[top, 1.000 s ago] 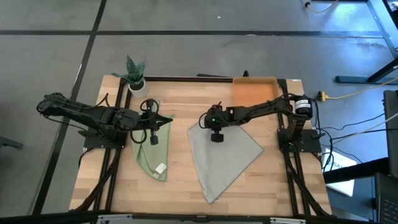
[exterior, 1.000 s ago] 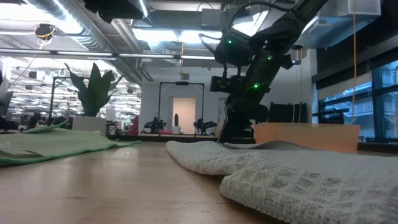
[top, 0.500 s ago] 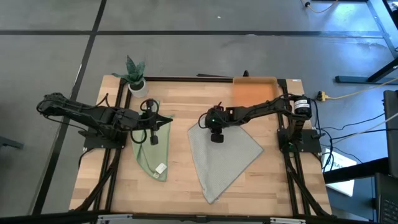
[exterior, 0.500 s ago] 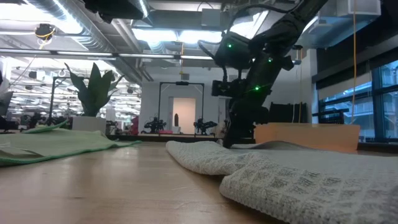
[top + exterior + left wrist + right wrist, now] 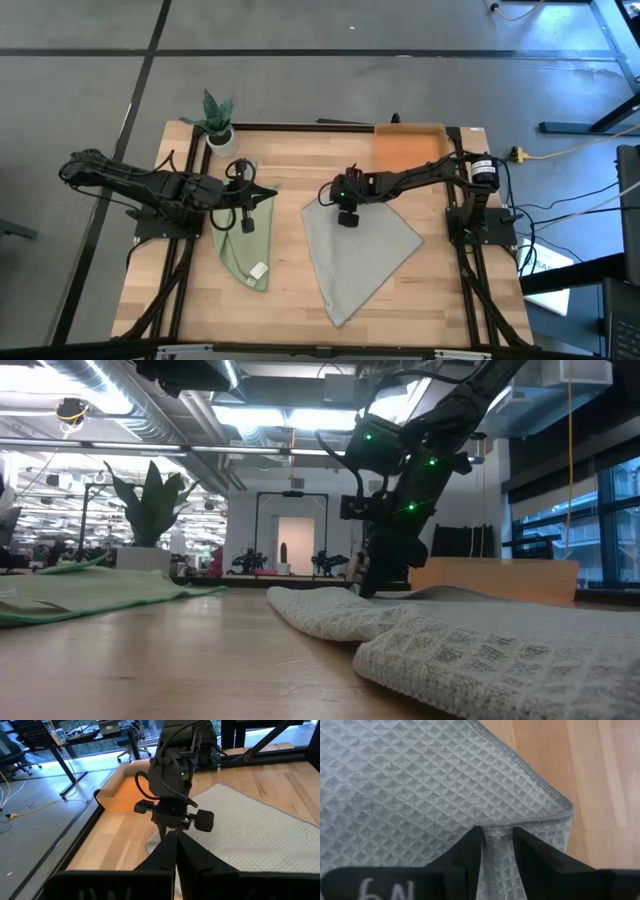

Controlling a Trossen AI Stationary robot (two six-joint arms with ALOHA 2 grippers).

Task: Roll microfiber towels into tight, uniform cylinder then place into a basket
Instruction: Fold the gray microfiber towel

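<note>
— Since neither cloth had been rolled yet, how far along would you say the job was?

— Barely started, I'd judge. The grey towel (image 5: 360, 255) lay flat on the bench (image 5: 290, 300), spread out from under the right hand (image 5: 326, 199), with only its far corner doubled over right at the fingertips. In the right wrist view that folded hem sat between the two fingers (image 5: 465, 851), which stood a little apart around it. No pinch on the cloth yet.

— And the green towel?

— The green towel (image 5: 243, 245) lay loose beneath and just beyond the left hand (image 5: 272, 190), its white tag (image 5: 258, 270) at the end farthest from that hand. The left hand was pressed together, holding nothing that I could see, hovering over the cloth's nearer end.

— The basket?

— The basket (image 5: 408, 145) sat behind the right hand, near that arm's base, with no towel in it.

— So what remained?

— Nearly everything, by my reckoning: rolling the grey one tight from that corner, rolling the green one, then carrying both to the basket.
</note>
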